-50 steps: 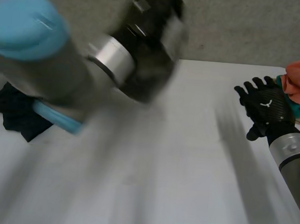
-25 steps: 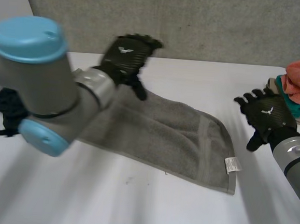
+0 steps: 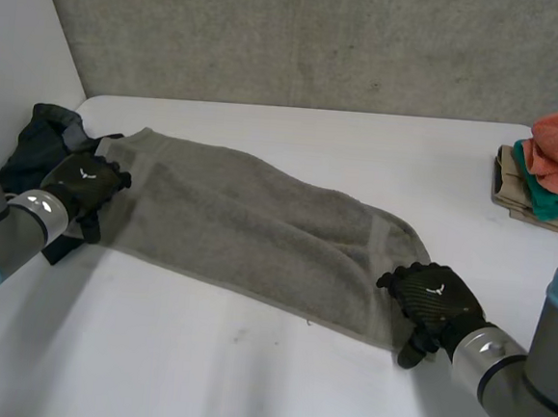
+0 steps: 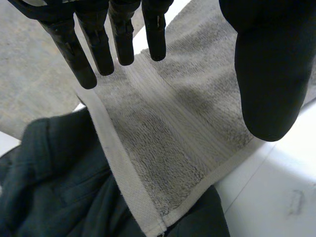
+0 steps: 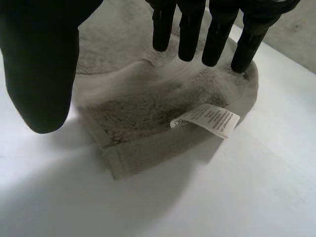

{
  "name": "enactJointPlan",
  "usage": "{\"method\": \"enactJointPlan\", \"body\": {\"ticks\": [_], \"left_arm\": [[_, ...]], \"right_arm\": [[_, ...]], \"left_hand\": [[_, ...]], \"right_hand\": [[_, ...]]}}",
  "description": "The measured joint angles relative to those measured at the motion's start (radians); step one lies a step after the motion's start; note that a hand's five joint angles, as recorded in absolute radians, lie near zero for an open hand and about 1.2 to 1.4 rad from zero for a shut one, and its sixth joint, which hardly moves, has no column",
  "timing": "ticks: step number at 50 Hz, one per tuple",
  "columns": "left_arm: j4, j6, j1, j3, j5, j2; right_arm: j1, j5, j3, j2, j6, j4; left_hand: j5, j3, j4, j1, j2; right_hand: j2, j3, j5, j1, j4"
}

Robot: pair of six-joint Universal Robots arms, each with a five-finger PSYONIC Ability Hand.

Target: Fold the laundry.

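Head view: high, from behind and between the arms, facing down and forward over the desk [image 3: 246,380] to the far wall [image 3: 321,38]. It is wide enough to take in the whole towel [image 3: 249,225], with the left hand [image 3: 85,186] at its left end and the right hand [image 3: 433,298] at its near right corner. Left wrist view: very close, along that palm onto the towel's left end and the dark garment [image 3: 38,141] beneath, both shared with the head view; right wrist view: equally close, onto the towel's right corner with its label [image 5: 207,118].
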State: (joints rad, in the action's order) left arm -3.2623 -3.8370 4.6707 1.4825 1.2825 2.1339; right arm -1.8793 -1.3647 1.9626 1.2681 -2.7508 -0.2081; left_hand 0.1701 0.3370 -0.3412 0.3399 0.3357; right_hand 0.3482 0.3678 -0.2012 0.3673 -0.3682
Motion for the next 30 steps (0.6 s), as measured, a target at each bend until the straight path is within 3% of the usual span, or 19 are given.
{"method": "enactJointPlan", "body": {"ticks": [18, 21, 30], "left_arm": [[-0.061, 0.029, 0.014, -0.015, -0.019, 0.039], [-0.060, 0.036, 0.010, -0.007, -0.018, 0.032], [-0.056, 0.036, 0.013, 0.017, -0.022, 0.023]], "right_arm": [[0.002, -0.032, -0.008, -0.094, 0.075, -0.219], [0.006, -0.032, -0.016, -0.113, 0.095, -0.232], [0.024, -0.038, -0.035, -0.083, 0.116, -0.291]], "left_hand": [[-0.001, 0.000, 0.001, 0.000, 0.000], [-0.002, 0.000, 0.001, 0.000, 0.000], [-0.004, -0.001, 0.001, 0.000, 0.000]], "right_hand": [[0.446, 0.425, -0.399, 0.422, -0.425], [0.772, 0.744, -0.725, 0.740, -0.745], [0.828, 0.815, -0.782, 0.757, -0.825]]}}
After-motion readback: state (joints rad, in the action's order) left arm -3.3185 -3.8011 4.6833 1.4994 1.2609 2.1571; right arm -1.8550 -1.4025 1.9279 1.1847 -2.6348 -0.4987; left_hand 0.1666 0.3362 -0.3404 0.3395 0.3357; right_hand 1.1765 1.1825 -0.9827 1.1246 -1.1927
